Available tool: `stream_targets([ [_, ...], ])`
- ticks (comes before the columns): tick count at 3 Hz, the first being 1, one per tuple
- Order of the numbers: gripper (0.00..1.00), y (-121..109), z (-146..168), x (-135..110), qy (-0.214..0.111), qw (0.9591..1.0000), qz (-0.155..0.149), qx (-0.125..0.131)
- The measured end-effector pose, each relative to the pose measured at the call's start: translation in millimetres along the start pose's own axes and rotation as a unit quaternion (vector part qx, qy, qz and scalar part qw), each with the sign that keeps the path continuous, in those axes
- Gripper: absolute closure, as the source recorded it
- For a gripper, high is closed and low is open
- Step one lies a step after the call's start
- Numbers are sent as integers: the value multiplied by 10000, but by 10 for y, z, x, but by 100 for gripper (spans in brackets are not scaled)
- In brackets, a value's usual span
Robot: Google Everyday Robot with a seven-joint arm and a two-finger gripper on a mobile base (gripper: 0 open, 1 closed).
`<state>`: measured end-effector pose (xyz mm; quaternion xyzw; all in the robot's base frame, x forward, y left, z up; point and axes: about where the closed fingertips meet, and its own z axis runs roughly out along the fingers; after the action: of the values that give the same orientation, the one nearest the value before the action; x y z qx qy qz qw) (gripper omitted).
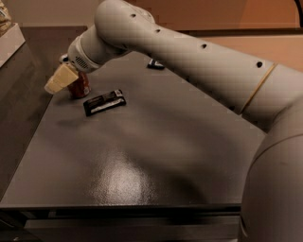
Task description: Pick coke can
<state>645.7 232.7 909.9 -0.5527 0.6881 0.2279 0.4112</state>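
Dark grey tabletop (142, 160), slightly shiny; tan wall (236, 14) beyond. Item 1: coke can (80, 88), red, upright, near the far-left corner, largely hidden behind item 2. Item 2: gripper (60, 79), cream-coloured, at the end of a thick white arm (189, 52), overlapping the can's left side and top; contact or a gap between them not determinable. Jaw state: cannot tell from this angle. Item 3: black snack wrapper (104, 102), flat, just beside the can on its right-front. Item 4: second black wrapper (155, 64), far edge, mostly behind the arm. Step in hand, as judged: closing on the can. Handling notes: straddle the can squarely at mid-height, close gently to avoid denting or tipping, keep clear of the near wrapper, lift straight up.
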Motion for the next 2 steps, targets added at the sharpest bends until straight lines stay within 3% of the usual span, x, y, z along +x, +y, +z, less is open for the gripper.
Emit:
stream_targets([
  [2, 64, -93, 62, -23, -95, 9999, 35, -17],
])
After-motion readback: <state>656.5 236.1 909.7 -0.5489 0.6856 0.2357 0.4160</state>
